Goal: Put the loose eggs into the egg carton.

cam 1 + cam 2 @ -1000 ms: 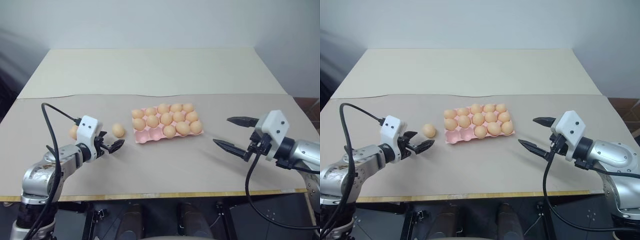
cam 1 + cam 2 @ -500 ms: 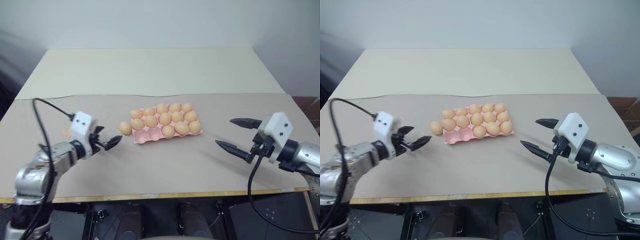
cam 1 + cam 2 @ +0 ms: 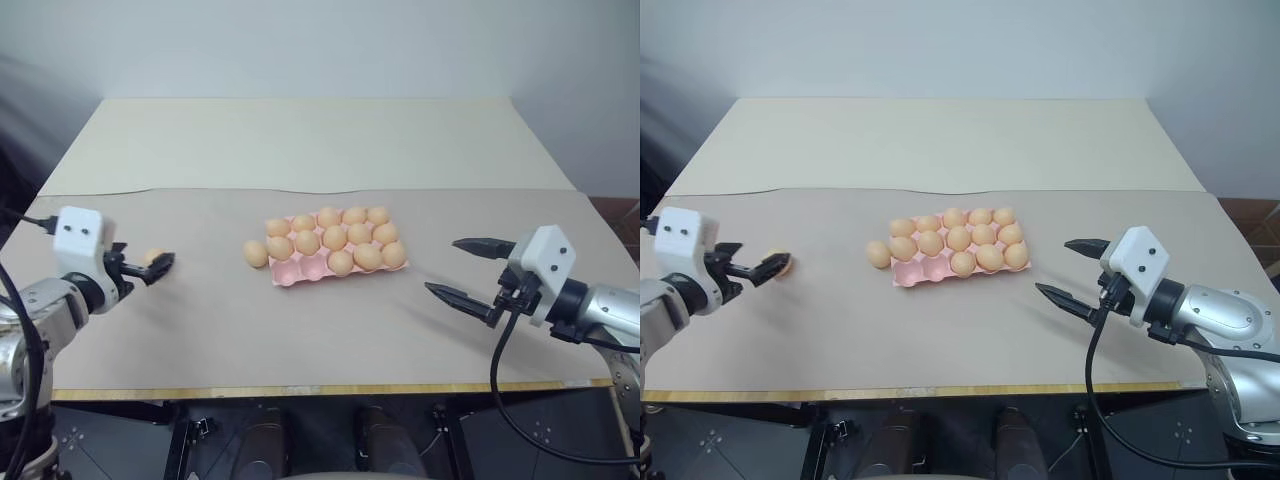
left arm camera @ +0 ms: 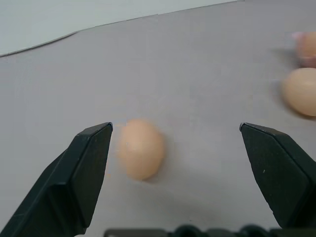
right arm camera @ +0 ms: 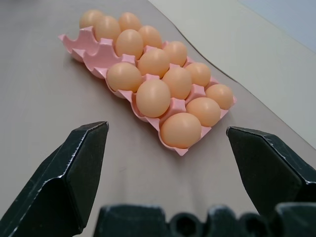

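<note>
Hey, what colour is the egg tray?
Pink; the egg tray shows best in the right wrist view.

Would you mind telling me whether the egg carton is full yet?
Not full. The pink egg carton has two empty cups at its near-left corner; one egg lies beside it, another farther left.

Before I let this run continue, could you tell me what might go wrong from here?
The loose egg lies close to one finger of the open left gripper, off centre, so closing could nudge it away and set it rolling. A second loose egg rests against the egg carton edge beside two empty near cups; it might be overlooked.
</note>
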Motion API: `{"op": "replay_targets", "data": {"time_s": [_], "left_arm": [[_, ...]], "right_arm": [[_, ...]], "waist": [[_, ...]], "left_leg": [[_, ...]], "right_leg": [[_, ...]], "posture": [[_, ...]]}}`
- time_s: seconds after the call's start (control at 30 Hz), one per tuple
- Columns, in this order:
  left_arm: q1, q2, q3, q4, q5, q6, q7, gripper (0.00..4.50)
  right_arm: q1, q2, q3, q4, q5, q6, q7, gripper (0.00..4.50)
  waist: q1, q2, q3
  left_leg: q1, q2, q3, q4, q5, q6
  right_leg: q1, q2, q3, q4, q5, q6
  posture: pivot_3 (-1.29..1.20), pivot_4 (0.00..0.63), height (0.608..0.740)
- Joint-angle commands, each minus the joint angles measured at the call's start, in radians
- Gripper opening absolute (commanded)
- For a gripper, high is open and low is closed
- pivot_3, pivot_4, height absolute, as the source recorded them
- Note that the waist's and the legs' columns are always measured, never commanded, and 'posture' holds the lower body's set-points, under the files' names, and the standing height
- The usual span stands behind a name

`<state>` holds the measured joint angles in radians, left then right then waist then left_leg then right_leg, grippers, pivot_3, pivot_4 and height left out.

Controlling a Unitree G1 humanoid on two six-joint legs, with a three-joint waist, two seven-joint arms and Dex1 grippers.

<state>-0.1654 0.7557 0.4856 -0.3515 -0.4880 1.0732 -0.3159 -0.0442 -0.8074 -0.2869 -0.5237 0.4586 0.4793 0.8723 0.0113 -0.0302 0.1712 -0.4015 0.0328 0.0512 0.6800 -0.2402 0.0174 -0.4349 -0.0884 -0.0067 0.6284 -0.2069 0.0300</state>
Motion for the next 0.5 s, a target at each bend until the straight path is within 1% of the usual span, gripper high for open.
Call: {"op": "replay_targets", "data": {"time_s": [0.03,0.13,0.37,0.43,0.5], "left_arm": [[-0.047,-0.012,0.023,0.05,0.024,-0.006,0.037,4.5],[-0.076,-0.015,0.014,0.09,0.021,0.001,0.035,4.5],[-0.124,-0.017,-0.1,0.21,0.034,-0.003,-0.004,4.5],[-0.14,-0.014,-0.149,0.255,0.058,-0.03,-0.013,4.5],[-0.167,-0.024,-0.171,0.291,0.073,-0.044,-0.008,4.5]], "right_arm": [[-0.011,-0.005,-0.016,-0.018,0.022,-0.025,0.006,4.46],[-0.012,-0.009,-0.021,-0.027,0.027,-0.017,0.005,4.46],[-0.014,-0.016,-0.031,-0.042,0.044,-0.005,-0.004,4.46],[-0.014,-0.016,-0.031,-0.047,0.047,-0.002,-0.008,4.46],[-0.013,-0.015,-0.031,-0.051,0.05,0.0,-0.014,4.46]], "waist": [[0.0,-0.001,0.0],[0.0,-0.003,0.0],[0.0,-0.003,0.0],[0.0,-0.003,0.0],[0.0,-0.003,-0.001]], "left_leg": [[0.0,0.0,0.0,0.0,0.0,0.0],[-0.001,0.0,0.0,0.0,0.0,0.0],[-0.001,0.0,0.0,0.0,0.0,0.0],[-0.001,0.0,0.0,0.0,0.0,0.0],[-0.001,0.0,0.0,0.0,0.0,0.0]], "right_leg": [[0.0,0.0,0.0,0.0,0.0,0.0],[0.0,0.0,0.0,0.0,0.003,-0.005],[0.0,0.0,0.0,0.0,0.003,-0.005],[0.0,0.0,0.0,0.0,0.003,-0.004],[0.0,0.0,0.0,0.0,0.003,-0.005]], "posture": [[0.0,0.15,0.74],[0.0,0.15,0.74],[0.0,0.15,0.74],[0.0,0.15,0.74],[0.0,0.15,0.74]]}}
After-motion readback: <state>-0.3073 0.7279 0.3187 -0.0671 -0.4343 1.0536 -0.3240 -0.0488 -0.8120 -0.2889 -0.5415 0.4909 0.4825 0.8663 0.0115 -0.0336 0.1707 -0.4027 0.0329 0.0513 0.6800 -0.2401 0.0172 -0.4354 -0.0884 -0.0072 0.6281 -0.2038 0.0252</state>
